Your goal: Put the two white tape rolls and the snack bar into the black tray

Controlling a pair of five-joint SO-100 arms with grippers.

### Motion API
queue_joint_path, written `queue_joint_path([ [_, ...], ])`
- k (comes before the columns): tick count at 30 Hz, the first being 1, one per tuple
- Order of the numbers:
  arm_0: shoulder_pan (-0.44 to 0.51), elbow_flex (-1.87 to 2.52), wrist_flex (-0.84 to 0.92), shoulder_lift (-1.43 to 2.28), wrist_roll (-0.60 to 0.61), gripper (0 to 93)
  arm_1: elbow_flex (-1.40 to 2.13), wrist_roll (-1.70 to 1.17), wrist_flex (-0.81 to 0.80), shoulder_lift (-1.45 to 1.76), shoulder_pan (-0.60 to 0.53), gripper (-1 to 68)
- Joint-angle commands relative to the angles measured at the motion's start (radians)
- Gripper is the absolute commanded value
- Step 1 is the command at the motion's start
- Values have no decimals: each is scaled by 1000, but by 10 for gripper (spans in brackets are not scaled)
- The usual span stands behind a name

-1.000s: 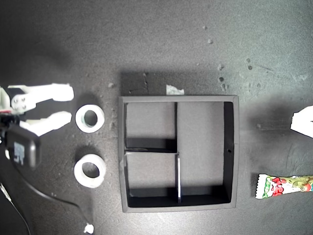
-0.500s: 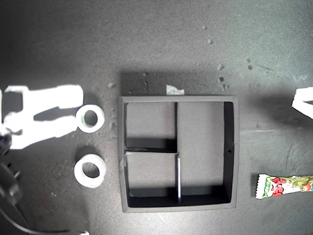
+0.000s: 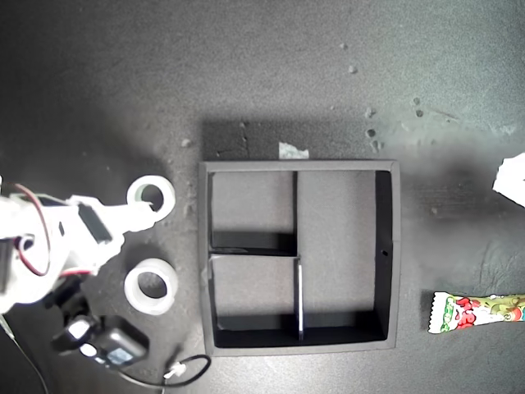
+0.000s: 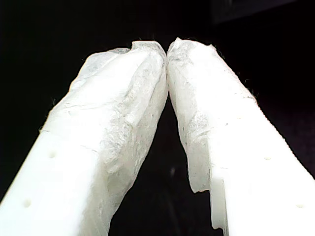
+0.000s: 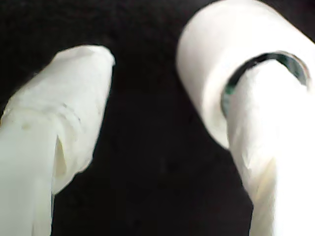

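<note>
Two small white ring-shaped tape rolls lie flat, holes up, at the exterior view's left beside the square matte black tray (image 3: 299,168); my second pincer (image 5: 162,123), jaws parted, has one finger (image 5: 275,132) threaded through the upper roll (image 3: 151,198), so the pickup is under way and should next need a squeeze, then a lift. The lower roll (image 3: 151,285) waits nearby, my first pincer (image 4: 167,51) is closed on nothing, and the long glossy green-and-white snack bar (image 3: 477,312) lies lengthwise across the lower right, one crimped end toward the tray.

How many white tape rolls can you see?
2. One tape roll lies left of the black tray in the exterior view, with one of my second gripper's fingers in its hole. The other tape roll lies just below it.
</note>
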Motion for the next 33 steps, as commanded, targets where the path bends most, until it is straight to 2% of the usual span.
queue_joint_path([
  [1, -28, -49, -15, -25, -14, 176, 12, -9, -15, 5, -23, -3],
  [10, -61, -51, -37, -46, 15, 176, 12, -21, 26, 5, -77, -3],
  [19, -54, -66, -147, -225, 6, 150, 12, -2, 49, 5, -74, -3],
  [22, -61, -92, -150, -316, -28, 103, 12, 14, -2, 5, -38, -1],
  [24, -74, -101, -138, -344, -57, 69, 12, 107, -51, 5, 12, 25],
  [26, -86, -103, -120, -337, -71, 35, 12, 377, -3, 5, 87, 30],
  [28, -94, -106, -91, -304, -66, 3, 12, 581, 54, 5, 127, 0],
  [31, -106, -137, -25, -219, -29, 3, 9, 571, 21, 5, 173, -2],
  [33, -114, -199, 44, -166, 17, 2, -25, 436, 15, 5, 193, -3],
])
